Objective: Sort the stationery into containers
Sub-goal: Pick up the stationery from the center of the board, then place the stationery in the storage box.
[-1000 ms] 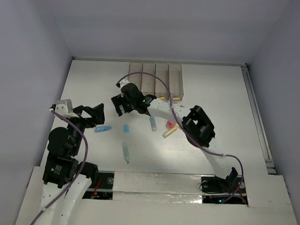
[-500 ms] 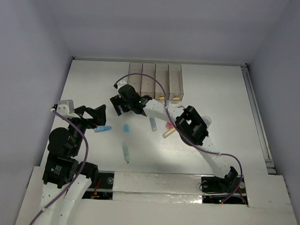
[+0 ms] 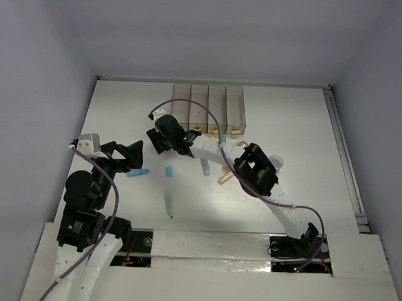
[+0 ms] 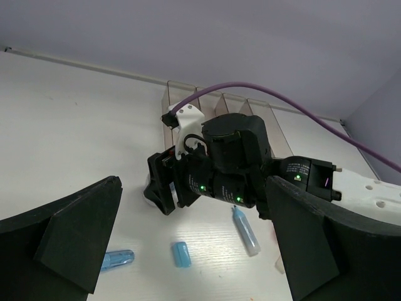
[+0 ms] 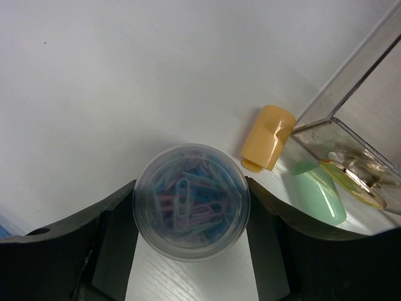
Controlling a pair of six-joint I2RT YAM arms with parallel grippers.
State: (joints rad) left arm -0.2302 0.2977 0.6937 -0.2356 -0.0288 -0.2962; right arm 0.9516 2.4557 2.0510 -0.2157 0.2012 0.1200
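My right gripper (image 3: pixel 160 139) is in front of the left end of the four clear bins (image 3: pixel 208 108). It is shut on a small round clear tub of coloured paper clips (image 5: pixel 191 202), with a finger touching each side. An orange cap (image 5: pixel 269 138) and a green cap (image 5: pixel 319 191) lie beside a bin corner (image 5: pixel 360 106). My left gripper (image 3: pixel 131 154) is open and empty, above a blue marker piece (image 3: pixel 138 172). A blue cap (image 3: pixel 169 171), a blue-and-white marker (image 3: pixel 205 166), a green marker (image 3: pixel 168 204) and a yellow marker (image 3: pixel 224 177) lie loose on the table.
The left wrist view shows the right gripper's body (image 4: pixel 219 172) close ahead, with the blue cap (image 4: pixel 181 254) and the blue-and-white marker (image 4: pixel 246 231) below it. A gold piece (image 5: pixel 354 179) is fixed on the outside of the nearest bin's front wall. The right arm's elbow (image 3: pixel 257 167) hangs over the yellow marker.
My right gripper has moved left along the front of the bins, and its elbow has followed left over the pink and yellow pieces. The left arm has barely moved.
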